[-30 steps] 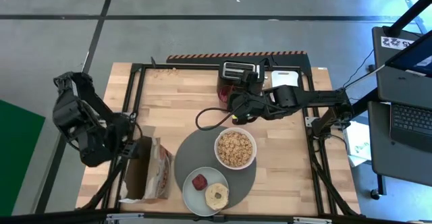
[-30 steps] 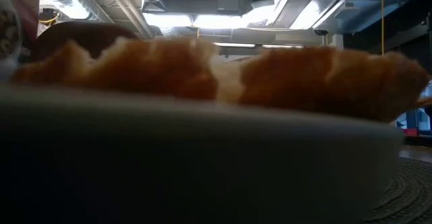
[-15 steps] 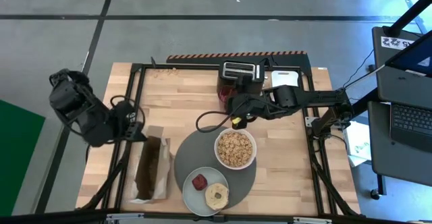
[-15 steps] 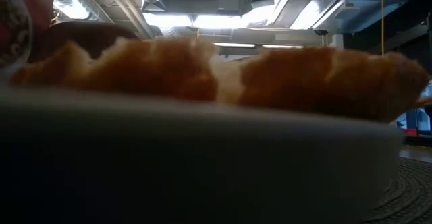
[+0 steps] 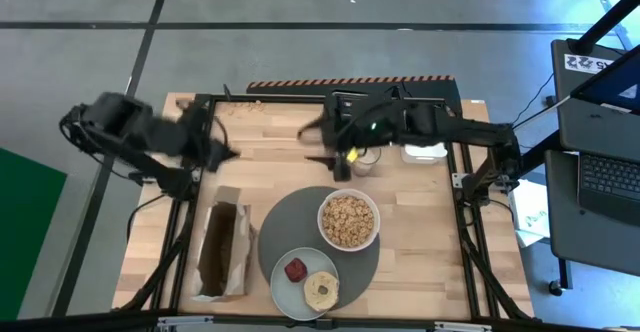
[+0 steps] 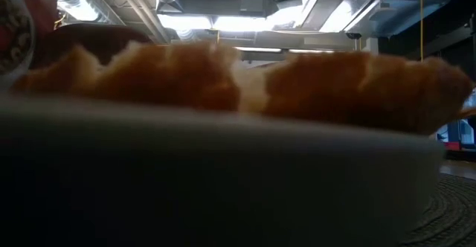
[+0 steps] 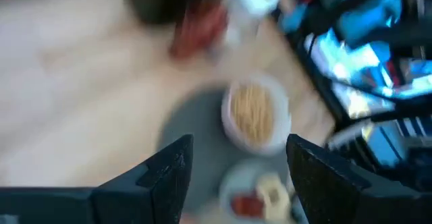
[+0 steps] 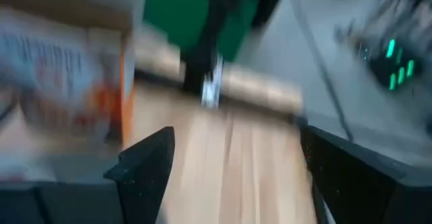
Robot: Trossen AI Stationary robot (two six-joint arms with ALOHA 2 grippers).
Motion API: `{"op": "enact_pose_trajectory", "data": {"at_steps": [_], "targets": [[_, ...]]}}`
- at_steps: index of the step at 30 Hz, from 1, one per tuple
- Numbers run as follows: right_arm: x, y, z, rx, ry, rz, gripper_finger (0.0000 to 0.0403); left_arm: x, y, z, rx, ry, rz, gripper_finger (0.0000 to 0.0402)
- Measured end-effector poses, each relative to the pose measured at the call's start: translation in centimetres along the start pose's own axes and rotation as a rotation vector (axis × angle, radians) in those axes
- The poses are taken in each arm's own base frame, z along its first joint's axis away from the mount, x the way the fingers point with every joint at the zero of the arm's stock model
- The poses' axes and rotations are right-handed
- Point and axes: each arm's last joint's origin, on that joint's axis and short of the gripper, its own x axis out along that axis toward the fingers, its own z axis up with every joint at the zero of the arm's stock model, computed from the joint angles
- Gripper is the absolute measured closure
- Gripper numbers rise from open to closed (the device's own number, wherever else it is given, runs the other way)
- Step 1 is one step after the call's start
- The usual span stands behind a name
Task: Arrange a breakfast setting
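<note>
The pale mint-green flat plate of food lies nearest on the round dark-grey placemat; behind it the white round bowl, cereal-filled, likely spillable, best gripped by its rim; the cardboard box crowds the left; both grippers hover beyond, left gripper and right gripper fingers spread, holding nothing; no spoon visible.

On my high view I see a dark-grey placemat on the pale wood-grain counter. The bowl is white, filled with tan cereal rings. The plate is pale mint-green, carrying something red and something beige (I can't tell what they are). Beside the placemat stands an open box, brown inside, with a red-and-white printed side. The arms are black. The floor shows a green patch at the left.
</note>
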Motion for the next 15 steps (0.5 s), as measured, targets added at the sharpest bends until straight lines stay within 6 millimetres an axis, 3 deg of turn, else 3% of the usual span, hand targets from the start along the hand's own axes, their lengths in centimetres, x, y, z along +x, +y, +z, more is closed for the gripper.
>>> {"op": "enact_pose_trajectory", "data": {"at_steps": [4,9,12,15], "targets": [[-0.3,-2.1,1.5,0.016,-0.221,-0.027,0.0082,-0.4,0.9,3.4,0.167,-0.161,-0.043,0.0182],[-1.0,-4.5,0.6,0.115,-0.187,-0.076,0.0082,-0.9,2.8,7.0,0.359,-0.228,-0.134,0.0189],[-1.0,-5.2,-0.7,0.142,-0.08,-0.09,0.0082,0.5,4.2,8.1,0.388,-0.173,-0.182,0.019],[-1.1,-5.4,-2.1,0.164,0.066,-0.118,0.0082,3.5,5.9,8.5,0.424,-0.097,-0.171,0.019]]}}
